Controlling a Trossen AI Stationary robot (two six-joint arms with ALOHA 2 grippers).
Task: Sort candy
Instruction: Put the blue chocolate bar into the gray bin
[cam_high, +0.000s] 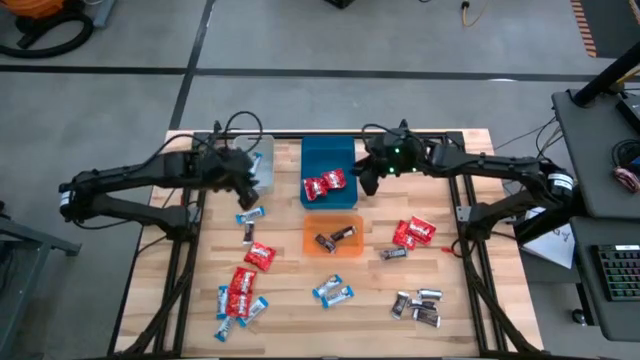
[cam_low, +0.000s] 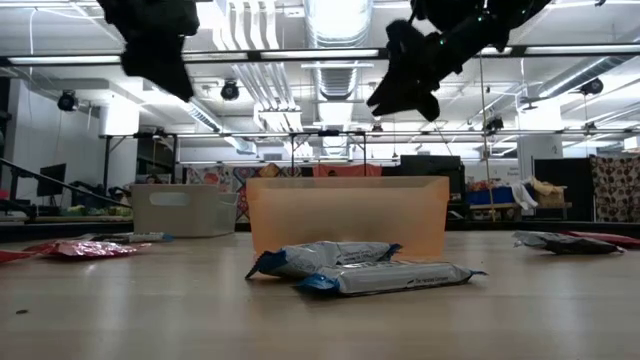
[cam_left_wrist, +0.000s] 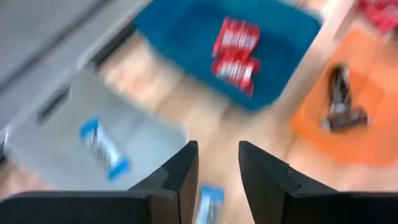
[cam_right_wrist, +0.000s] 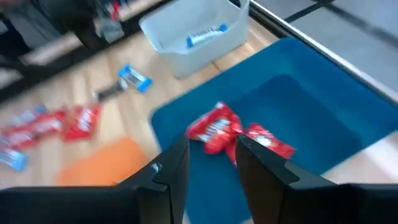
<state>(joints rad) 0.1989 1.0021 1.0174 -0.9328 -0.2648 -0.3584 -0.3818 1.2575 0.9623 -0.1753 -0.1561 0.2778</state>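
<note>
Few candies binned: reds in blue bin (cam_high: 327, 165), browns in orange bin (cam_high: 333, 236); most still on counter (cam_high: 470, 300). Both jaws partly open, empty.

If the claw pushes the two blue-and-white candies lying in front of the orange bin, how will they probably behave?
The two blue-and-white candies lie flat and overlapping, so they would probably slide rather than roll. Their crinkled wrappers look thin, so the ends would likely bend. They seem light beside the orange bin.
</note>
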